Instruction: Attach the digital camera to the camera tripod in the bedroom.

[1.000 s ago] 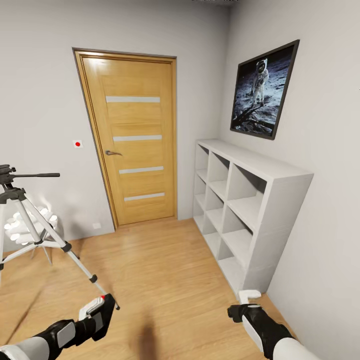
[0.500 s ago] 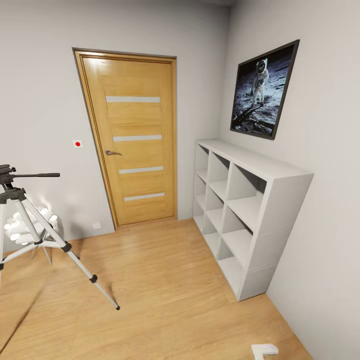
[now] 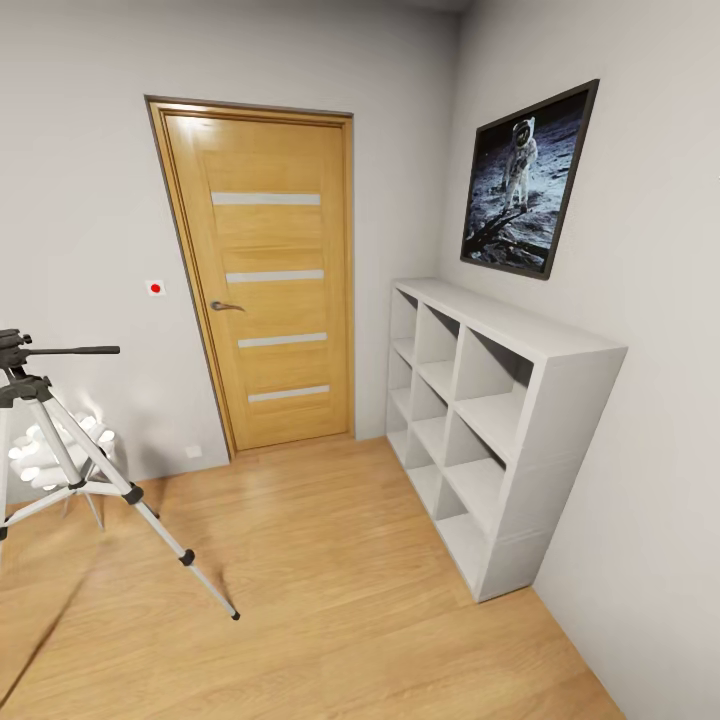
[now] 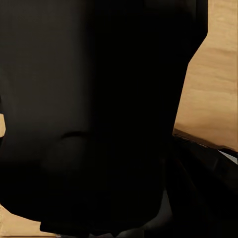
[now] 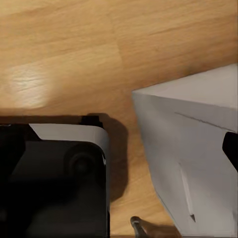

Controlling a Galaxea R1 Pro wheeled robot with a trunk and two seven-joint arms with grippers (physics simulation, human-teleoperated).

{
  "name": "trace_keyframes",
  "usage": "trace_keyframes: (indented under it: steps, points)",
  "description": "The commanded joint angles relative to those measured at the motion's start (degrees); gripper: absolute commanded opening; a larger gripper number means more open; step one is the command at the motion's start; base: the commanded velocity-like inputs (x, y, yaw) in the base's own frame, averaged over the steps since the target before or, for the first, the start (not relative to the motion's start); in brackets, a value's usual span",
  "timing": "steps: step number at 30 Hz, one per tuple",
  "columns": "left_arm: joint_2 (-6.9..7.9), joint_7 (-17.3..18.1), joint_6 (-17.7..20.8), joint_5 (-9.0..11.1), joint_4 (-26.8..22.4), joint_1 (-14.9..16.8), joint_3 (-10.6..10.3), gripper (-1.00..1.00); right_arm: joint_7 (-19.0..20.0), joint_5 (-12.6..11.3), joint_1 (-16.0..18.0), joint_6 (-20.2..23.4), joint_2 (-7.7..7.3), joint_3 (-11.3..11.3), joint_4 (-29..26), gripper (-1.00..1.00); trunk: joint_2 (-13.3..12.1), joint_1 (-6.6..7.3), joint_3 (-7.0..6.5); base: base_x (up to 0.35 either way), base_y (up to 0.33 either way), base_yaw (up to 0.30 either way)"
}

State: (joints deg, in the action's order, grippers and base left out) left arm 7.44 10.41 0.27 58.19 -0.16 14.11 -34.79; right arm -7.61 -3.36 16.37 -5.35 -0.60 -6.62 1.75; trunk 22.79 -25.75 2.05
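The camera tripod [image 3: 22, 388] stands at the left edge of the head view on the light wood floor [image 3: 320, 560]. Its black pan head and long handle [image 3: 75, 351] point right, and one silver leg [image 3: 131, 493] slants out toward the middle of the room. Nothing sits on the pan head. The digital camera cannot be made out. In the left wrist view a large black shape [image 4: 99, 119] sits right against the lens, and I cannot tell what it is. In the right wrist view I see wood floor [image 5: 74, 44], a black and white robot part [image 5: 54, 173] and a pale grey panel [image 5: 193, 148].
A closed wooden door [image 3: 265, 280] is straight ahead, with a white wall plate with a red dot [image 3: 155, 288] beside it. White cube shelves [image 3: 540, 345] line the right wall under a framed astronaut picture [image 3: 525, 180]. A white ball-cluster lamp [image 3: 50, 450] stands behind the tripod.
Both arms have dropped out of the bottom of the head view: both showed a second ago, only a white tip of the right one half a second ago. The room has not shifted.
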Motion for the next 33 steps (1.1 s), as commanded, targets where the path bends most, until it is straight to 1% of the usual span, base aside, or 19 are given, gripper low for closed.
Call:
trace_keyframes:
  steps: [1,5,13,23,27,33]
  points:
    - [-0.1,0.2,-0.1,0.3,0.0,-0.3,-0.4,-1.0,-0.1,-0.4,0.0,-0.3,0.04,-0.5,0.2,1.0,0.1,-0.04,0.13,0.0,0.0,0.0]
    - [-0.27,0.1,-1.4,-0.4,0.0,-1.6,-0.4,-1.0,0.0,-0.5,-0.4,-0.2,0.16,-0.4,0.2,1.0,0.1,-0.04,0.13,0.0,0.0,0.0]
    - [-0.47,0.1,-3.1,-0.8,0.1,-2.3,-0.4,-1.0,0.5,-0.6,-0.7,-0.1,0.24,-0.4,0.3,1.0,0.1,-0.04,0.13,0.0,0.0,0.0]
    - [-0.5,0.1,-3.3,-0.9,0.1,-2.4,-0.4,-1.0,0.8,-0.6,-0.7,0.1,0.28,-0.4,0.3,1.0,0.1,-0.04,0.13,0.0,0.0,0.0]
    - [-0.5,0.1,-3.3,-0.9,0.1,-2.4,-0.4,-1.0,0.8,-0.6,-0.7,0.9,0.2,-0.4,0.3,1.0,0.1,-0.04,0.13,0.0,0.0,0.0]
    - [-0.5,0.1,-3.4,-0.9,0.1,-2.4,-0.4,-1.0,0.8,-0.6,-0.7,1.1,0.57,-0.4,0.3,1.0,0.1,-0.04,0.13,0.0,0.0,0.0]
